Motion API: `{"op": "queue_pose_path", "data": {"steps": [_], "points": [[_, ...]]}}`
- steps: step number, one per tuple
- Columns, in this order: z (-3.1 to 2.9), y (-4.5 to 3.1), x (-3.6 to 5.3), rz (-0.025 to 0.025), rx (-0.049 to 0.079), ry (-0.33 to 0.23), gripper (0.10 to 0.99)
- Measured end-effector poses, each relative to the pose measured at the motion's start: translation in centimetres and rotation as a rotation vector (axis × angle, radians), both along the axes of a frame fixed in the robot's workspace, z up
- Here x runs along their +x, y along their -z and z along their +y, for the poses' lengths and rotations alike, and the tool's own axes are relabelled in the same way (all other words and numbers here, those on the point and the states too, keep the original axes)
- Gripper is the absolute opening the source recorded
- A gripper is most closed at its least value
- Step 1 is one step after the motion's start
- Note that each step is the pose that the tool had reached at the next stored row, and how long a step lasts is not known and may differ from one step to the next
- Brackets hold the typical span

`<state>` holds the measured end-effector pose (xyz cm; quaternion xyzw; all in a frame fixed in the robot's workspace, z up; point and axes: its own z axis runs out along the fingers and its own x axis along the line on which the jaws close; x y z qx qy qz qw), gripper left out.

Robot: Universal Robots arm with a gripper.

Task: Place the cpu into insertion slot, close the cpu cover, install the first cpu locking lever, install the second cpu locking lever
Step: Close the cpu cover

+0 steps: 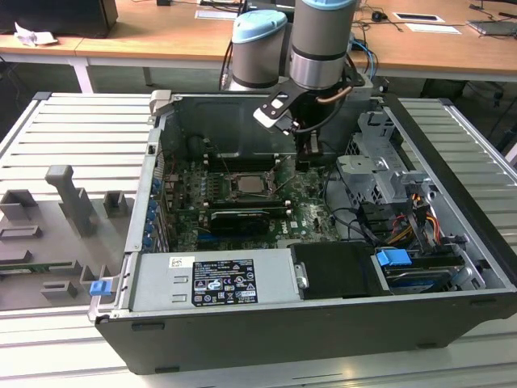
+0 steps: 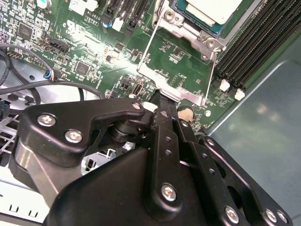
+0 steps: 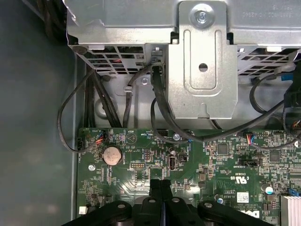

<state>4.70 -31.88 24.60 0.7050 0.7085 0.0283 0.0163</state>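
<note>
The cpu [image 2: 211, 8], a pale silver square, lies in the insertion slot [image 2: 178, 21] on the green board; in the exterior view the cpu [image 1: 246, 184] sits mid-board. The cpu cover [image 2: 175, 90], a thin silver frame with a window, stands open and reaches from the socket toward my gripper [image 2: 162, 99]. Its black fingers are shut together, and the tips meet the cover's free edge. I cannot tell whether they pinch it. In the exterior view the gripper [image 1: 308, 162] hangs low to the right of the socket. The shut fingertips [image 3: 160, 184] hover over the board.
Black memory slots [image 2: 254, 42] run beside the socket. A silver drive cage [image 3: 202, 56] with black cables [image 3: 160, 108] stands just past the board. The power supply [image 1: 214, 279] fills the case's near side, and a black card [image 1: 238, 217] lies below the socket.
</note>
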Motion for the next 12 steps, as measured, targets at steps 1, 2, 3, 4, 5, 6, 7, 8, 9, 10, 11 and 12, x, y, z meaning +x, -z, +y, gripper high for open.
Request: {"op": "queue_pose_path", "data": {"steps": [1,2,3,4,5,6,7,8,9,10,11,12], "points": [[0.0,0.0,-0.02,0.0,0.0,0.0,0.106],[0.0,0.0,-0.05,0.0,0.0,0.0,0.106],[0.0,0.0,-0.1,0.0,0.0,0.0,0.106],[0.0,0.0,-0.13,0.0,0.0,0.0,0.106],[0.0,0.0,-0.19,0.0,0.0,0.0,0.106],[0.0,0.0,-0.24,0.0,0.0,0.0,0.106],[0.0,0.0,-0.34,0.0,0.0,0.0,0.106],[0.0,0.0,-0.42,0.0,0.0,0.0,0.106],[0.0,0.0,-0.57,0.0,0.0,0.0,0.106],[0.0,0.0,-0.66,0.0,0.0,0.0,0.106],[0.0,0.0,-0.76,0.0,0.0,0.0,0.106],[0.0,0.0,-0.81,0.0,0.0,0.0,0.106]]}}
